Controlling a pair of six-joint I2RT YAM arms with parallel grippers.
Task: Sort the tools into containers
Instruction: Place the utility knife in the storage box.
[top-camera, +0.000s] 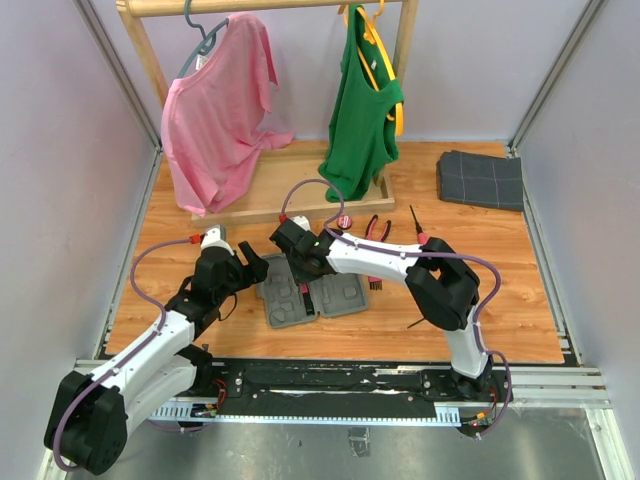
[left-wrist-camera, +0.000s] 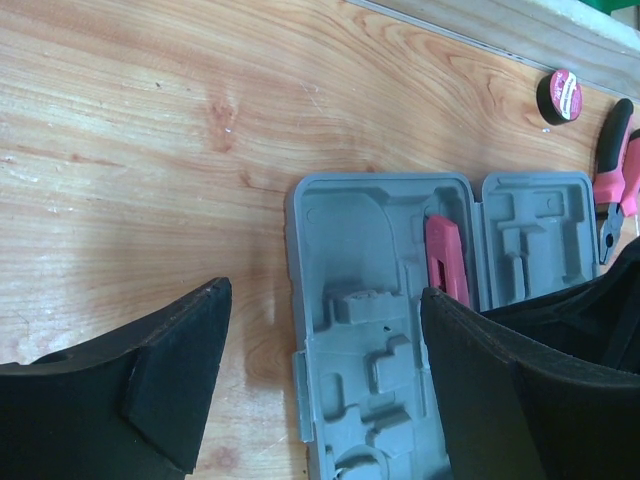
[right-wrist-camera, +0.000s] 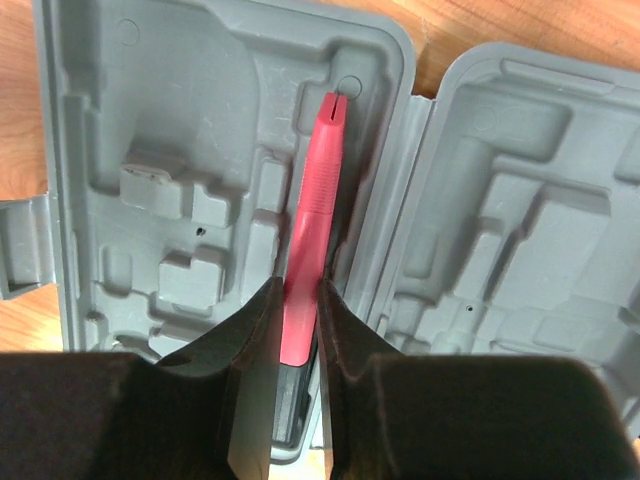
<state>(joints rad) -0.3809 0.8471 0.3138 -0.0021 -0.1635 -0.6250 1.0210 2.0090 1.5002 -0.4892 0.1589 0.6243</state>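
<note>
Currently: pink knife-like tool, laid tip-first along the long recess beside the hinge of the open grey tool case, handle end pinched by the right end effector. Left end effector spread wide, empty, at the case's left side. Pliers loose on the tabletop. Risk, as judged: if not fully seated, the tool may ride the recess rim or lift out on release.

The left arm and right arm have white shells, black joints and looping purple cables. The left tool and right tool are black, with broad flat fingers.
</note>
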